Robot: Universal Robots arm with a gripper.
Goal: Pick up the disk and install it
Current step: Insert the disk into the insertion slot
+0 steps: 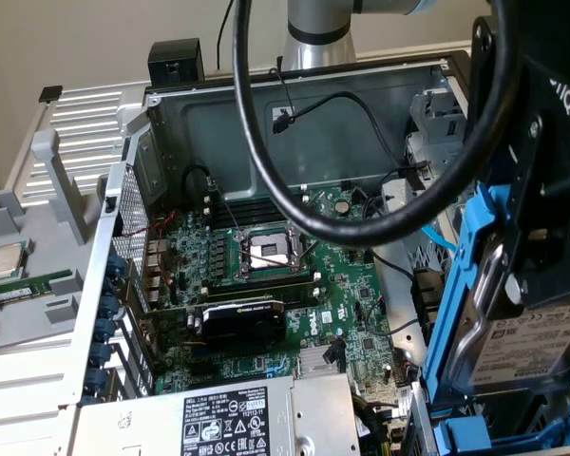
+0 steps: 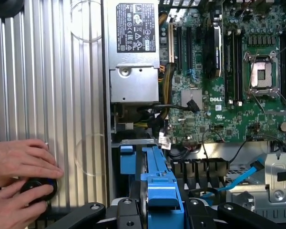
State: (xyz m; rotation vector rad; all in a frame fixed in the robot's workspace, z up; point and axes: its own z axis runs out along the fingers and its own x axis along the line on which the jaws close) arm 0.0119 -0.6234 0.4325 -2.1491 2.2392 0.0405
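Over open computer case [image 1: 361,123]: disk [image 1: 537,347] on end, long axis near vertical, pinched between fingers [image 2: 126,212].

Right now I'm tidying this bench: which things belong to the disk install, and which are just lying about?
Job: the disk, gripped by the tool; the open computer case.
Lying about: processor chip and green memory stick on the grey tray.

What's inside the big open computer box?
A green circuit board with a chip socket, a black card and a silver power box. The black gripper and disk hide the exterior view's right side.
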